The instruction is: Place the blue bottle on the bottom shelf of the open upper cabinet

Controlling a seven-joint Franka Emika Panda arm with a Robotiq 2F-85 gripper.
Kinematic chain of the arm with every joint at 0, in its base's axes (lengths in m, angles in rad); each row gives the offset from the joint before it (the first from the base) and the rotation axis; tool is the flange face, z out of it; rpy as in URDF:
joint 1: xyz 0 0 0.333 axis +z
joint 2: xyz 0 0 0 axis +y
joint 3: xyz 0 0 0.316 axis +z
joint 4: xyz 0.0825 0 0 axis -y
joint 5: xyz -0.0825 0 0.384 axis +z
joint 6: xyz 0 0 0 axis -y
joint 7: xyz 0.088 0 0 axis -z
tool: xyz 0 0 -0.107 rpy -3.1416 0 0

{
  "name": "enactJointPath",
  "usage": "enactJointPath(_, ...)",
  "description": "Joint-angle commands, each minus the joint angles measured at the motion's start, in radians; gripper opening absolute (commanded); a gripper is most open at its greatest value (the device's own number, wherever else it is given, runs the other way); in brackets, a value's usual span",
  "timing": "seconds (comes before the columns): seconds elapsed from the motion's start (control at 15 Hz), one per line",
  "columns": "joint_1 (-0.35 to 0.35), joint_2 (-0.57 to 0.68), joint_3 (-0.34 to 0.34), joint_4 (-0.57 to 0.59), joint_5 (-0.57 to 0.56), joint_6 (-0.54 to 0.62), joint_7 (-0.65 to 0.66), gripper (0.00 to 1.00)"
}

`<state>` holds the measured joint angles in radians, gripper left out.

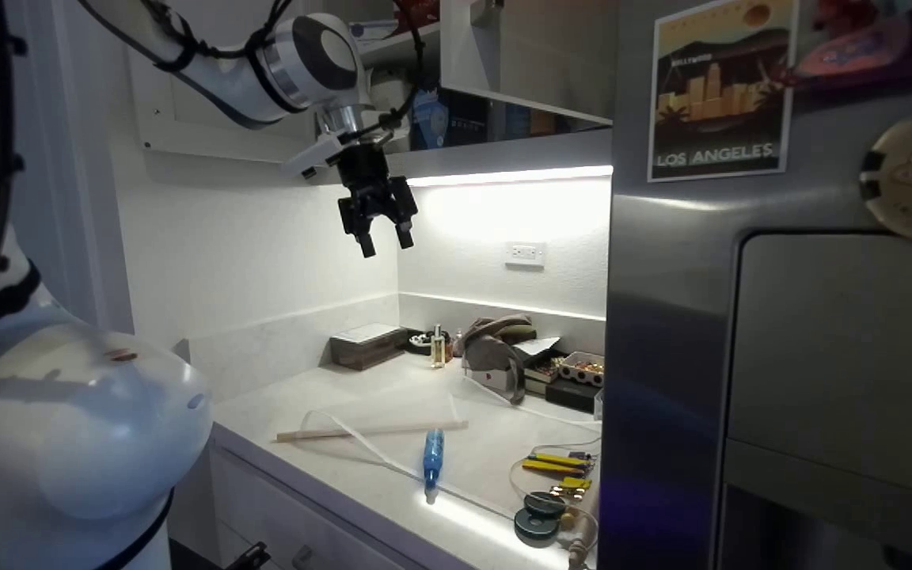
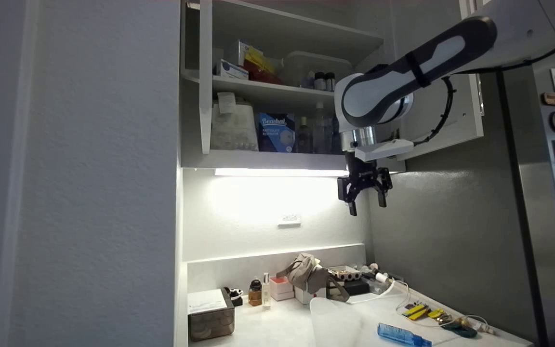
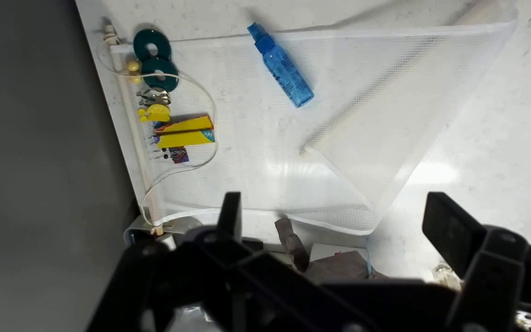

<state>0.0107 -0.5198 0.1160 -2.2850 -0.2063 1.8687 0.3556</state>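
Note:
The blue bottle (image 3: 286, 71) lies on its side on a white mesh sheet on the counter, visible in both exterior views (image 1: 433, 459) (image 2: 400, 333). High above the counter hangs my gripper (image 2: 367, 206), pointing down, its fingers spread with nothing between them. In the wrist view the gripper (image 3: 334, 203) stands wide, and the bottle is well beyond the fingertips. The upper cabinet (image 2: 205, 96) has its door (image 2: 446, 130) swung out at the right. Its bottom shelf (image 2: 277, 159), above a bright light strip, carries a blue box and bottles; the arm hides part of its right end.
Along the back wall stand a brown box (image 2: 211, 318), small bottles, a grey-brown cloth bag (image 1: 495, 348) and trays. Near the bottle lie a white cord, yellow packets (image 3: 185, 131) and dark green rings (image 3: 152, 46). A steel fridge (image 1: 670, 356) borders the counter.

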Motion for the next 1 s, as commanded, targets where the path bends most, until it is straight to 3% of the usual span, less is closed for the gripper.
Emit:
enactJointPath(0.0,0.012,-0.046,-0.026,-0.095,0.016,0.075,-0.105,1.0)
enactJointPath(0.2,0.007,-0.055,-0.036,-0.137,0.009,0.082,-0.158,1.0)
enactJointPath(0.8,-0.009,-0.019,-0.018,-0.109,-0.008,0.055,-0.122,1.0)
enactJointPath(0.93,-0.044,-0.004,0.033,-0.087,-0.01,-0.019,0.055,1.0)
